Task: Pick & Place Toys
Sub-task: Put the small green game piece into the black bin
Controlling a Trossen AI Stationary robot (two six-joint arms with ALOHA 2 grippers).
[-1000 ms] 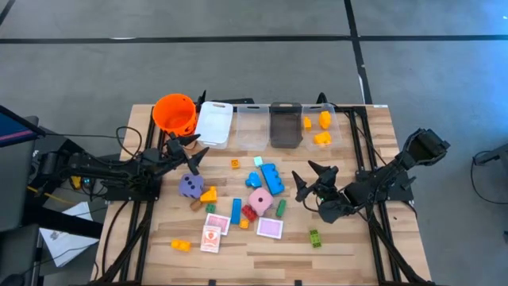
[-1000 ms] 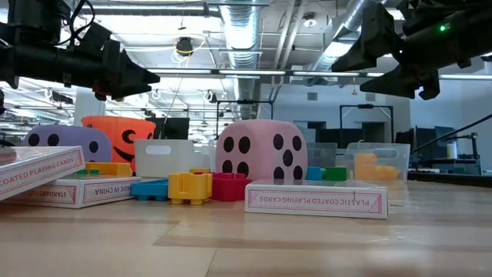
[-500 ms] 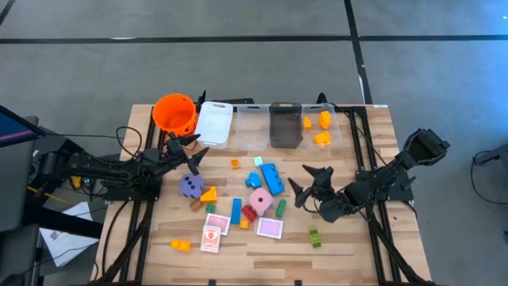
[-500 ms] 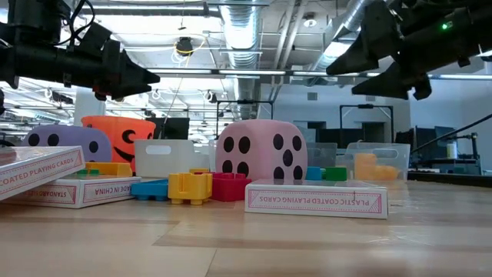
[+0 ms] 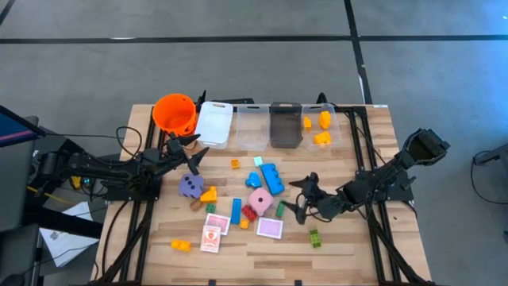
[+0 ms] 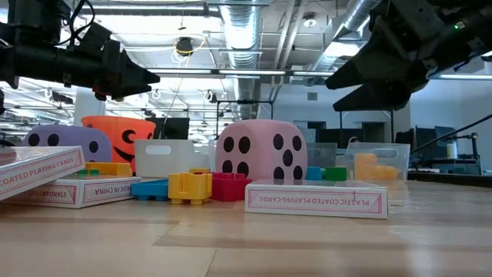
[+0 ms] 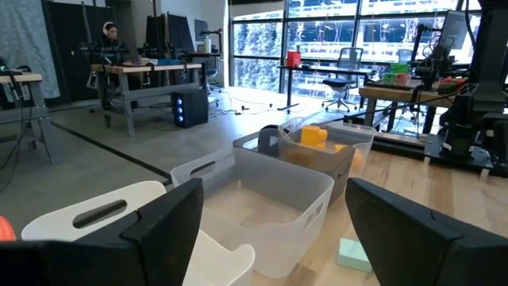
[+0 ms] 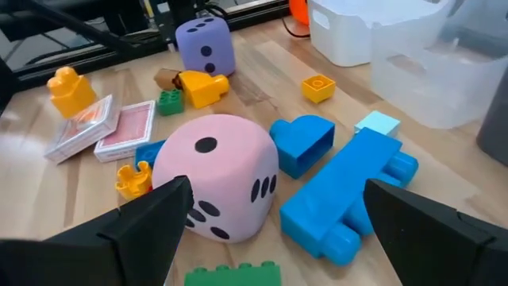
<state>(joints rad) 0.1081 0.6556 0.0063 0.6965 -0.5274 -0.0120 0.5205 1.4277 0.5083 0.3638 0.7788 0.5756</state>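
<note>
Your right gripper [image 5: 299, 200] hangs with fingers spread and empty just beside the pink die [image 5: 260, 199] amid the scattered bricks [image 5: 272, 179] mid-table, while your left gripper [image 5: 193, 149], fingers also released, waits near the orange bucket [image 5: 175, 114].

Readable print on the card boxes

In your low view the front card box [image 6: 316, 200] reads "PLASTIC COATED PLAYING CARDS" along its side; the tilted box [image 6: 38, 171] at left reads "COATED PLAYING CARDS", and the flat box [image 6: 84, 191] beneath it shows "MADE IN CHINA".
</note>
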